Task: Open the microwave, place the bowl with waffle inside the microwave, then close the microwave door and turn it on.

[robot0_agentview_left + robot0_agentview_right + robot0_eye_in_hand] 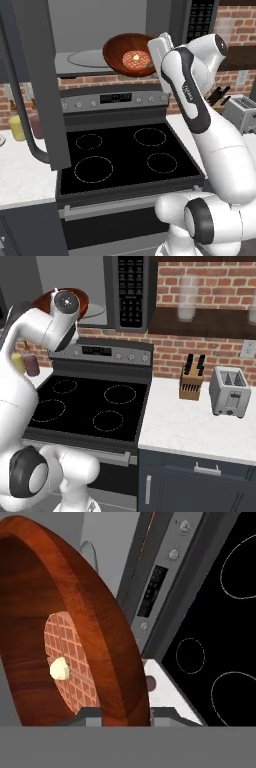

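fingers (87,714) sit either side of the bowl's (100,632) rim, pinching it at the near edge in the hand view; the bowl, glossy reddish-brown, is held tilted at the mouth of the microwave (100,30), its far part over the light grey cavity floor and the glass turntable (85,58); the waffle (136,59) lies inside the bowl just beyond the fingers, orange-tan with a grid, a small pale lump on its middle; the bowl does not appear to rest on the turntable, though contact cannot be told for sure; the microwave door (37,80) stands swung wide open off to the left of the fingers, its curved dark handle (22,120) hanging down over the surface (22,175); the black keypad strip (131,288) is just to the right of the fingers; below them lies the stove (125,157) with its four burner rings and knob panel; further right along the surface stand a knife block (192,381) and a toaster (229,391); two jars (20,127) sit left, behind the door.
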